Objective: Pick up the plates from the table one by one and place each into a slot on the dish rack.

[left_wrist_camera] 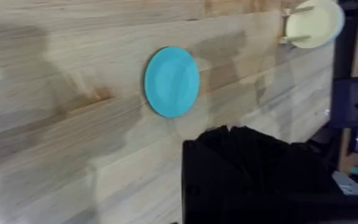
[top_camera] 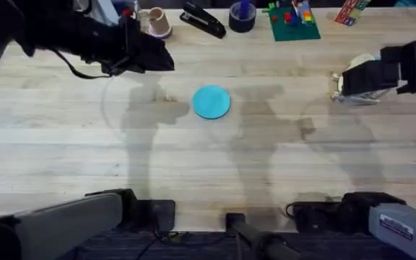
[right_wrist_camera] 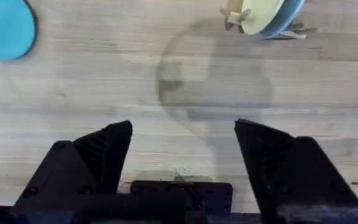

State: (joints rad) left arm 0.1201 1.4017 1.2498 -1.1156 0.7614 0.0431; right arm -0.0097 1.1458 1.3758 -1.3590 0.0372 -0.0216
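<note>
One turquoise plate (top_camera: 211,102) lies flat on the table (top_camera: 63,144), mid-table and toward the far side. The dish rack (right_wrist_camera: 238,15) stands well off to the right, already carrying a pale yellow plate (right_wrist_camera: 261,14) with a light blue plate (right_wrist_camera: 288,18) behind it, both on edge.

Left gripper (top_camera: 157,56) hangs above the far left of the table; the turquoise plate lies to its right and nearer the bases. Its finger spacing: shut together. Right gripper (right_wrist_camera: 182,152) has its fingers wide apart, nothing between them, sitting high near the rack.

Judgement: the left gripper looks somewhat nearer the plate. The plate is round and lies flat, so there is no long axis to align with; the fingers must catch an edge.
</note>
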